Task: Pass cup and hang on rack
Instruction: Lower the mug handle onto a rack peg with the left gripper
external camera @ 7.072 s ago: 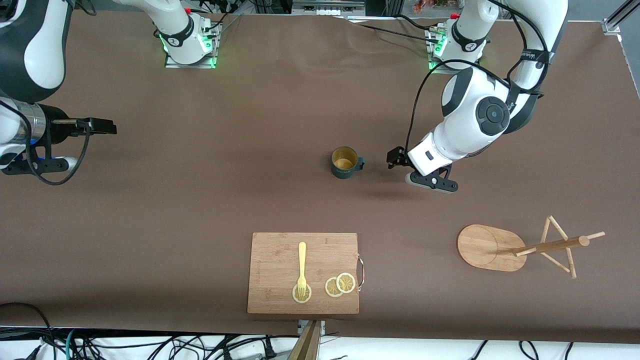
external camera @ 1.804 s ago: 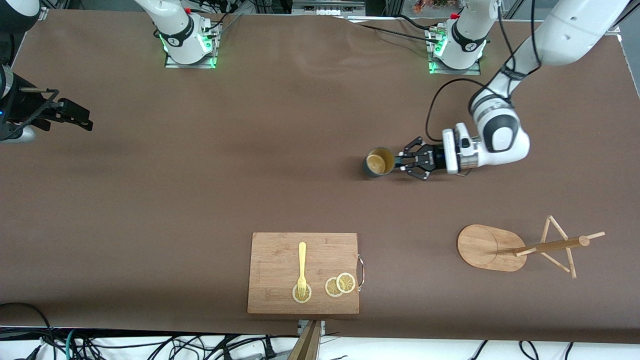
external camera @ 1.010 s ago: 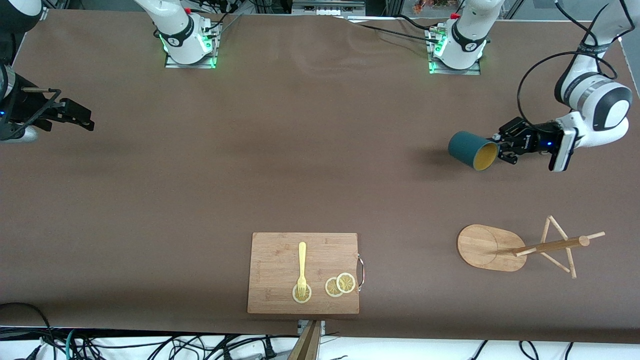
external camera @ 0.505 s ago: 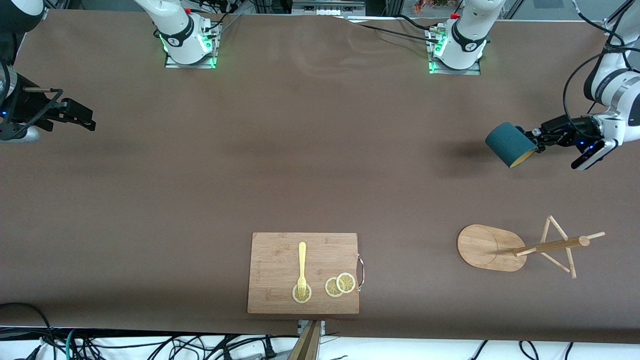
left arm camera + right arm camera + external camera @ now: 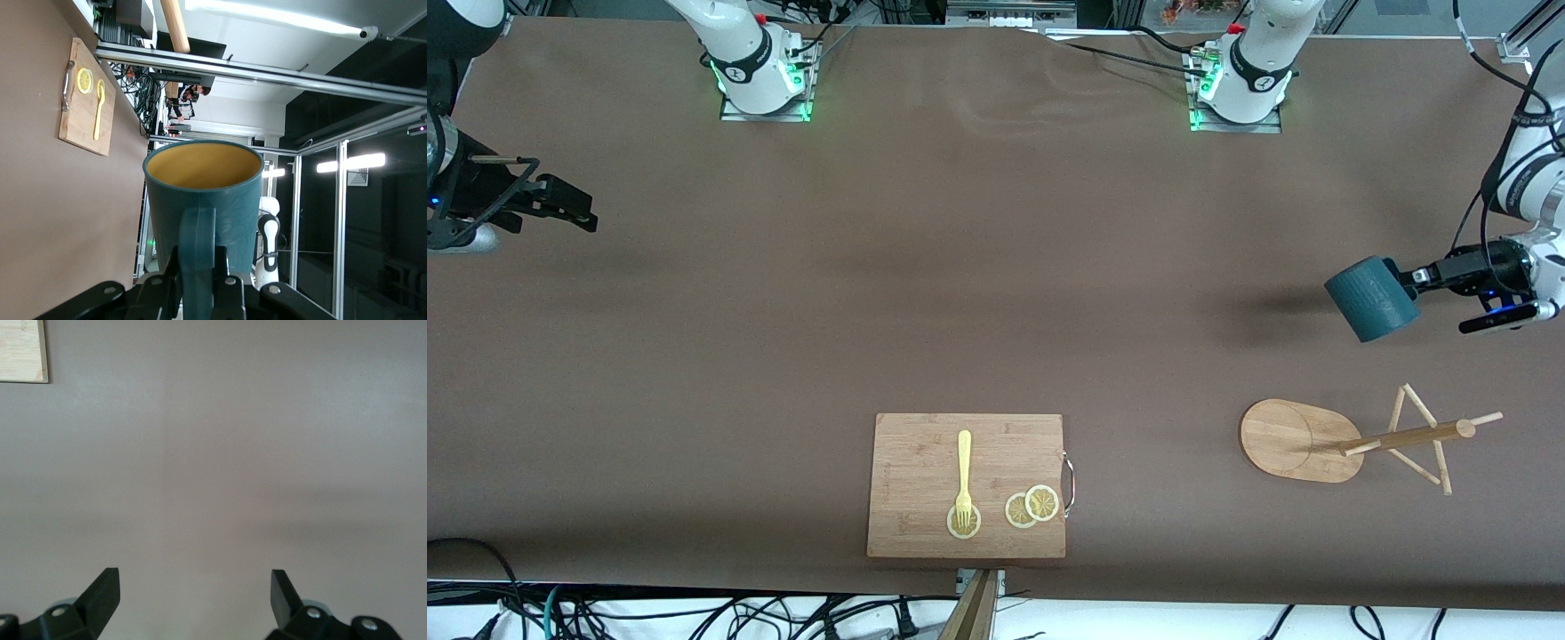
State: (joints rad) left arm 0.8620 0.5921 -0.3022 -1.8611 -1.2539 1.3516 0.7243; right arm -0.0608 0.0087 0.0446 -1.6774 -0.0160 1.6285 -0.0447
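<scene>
Ribbed matt teal cup (image 5: 1371, 299), pale bamboo rack (image 5: 1303, 439), wooden cutting board (image 5: 918, 462), matt brown table cover (image 5: 960, 293)

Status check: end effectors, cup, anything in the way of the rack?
Left end effector shut on cup handle, airborne. Right end effector open, waiting. Rack clear.

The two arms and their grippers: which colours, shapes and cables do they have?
Both arms are glossy white with rounded shells and black joint rings. The square bases of two other arms glow green. Black cables loop beside the left arm's wrist. The left gripper and right gripper are black, and the right gripper's fingertips look wedge-shaped.
</scene>
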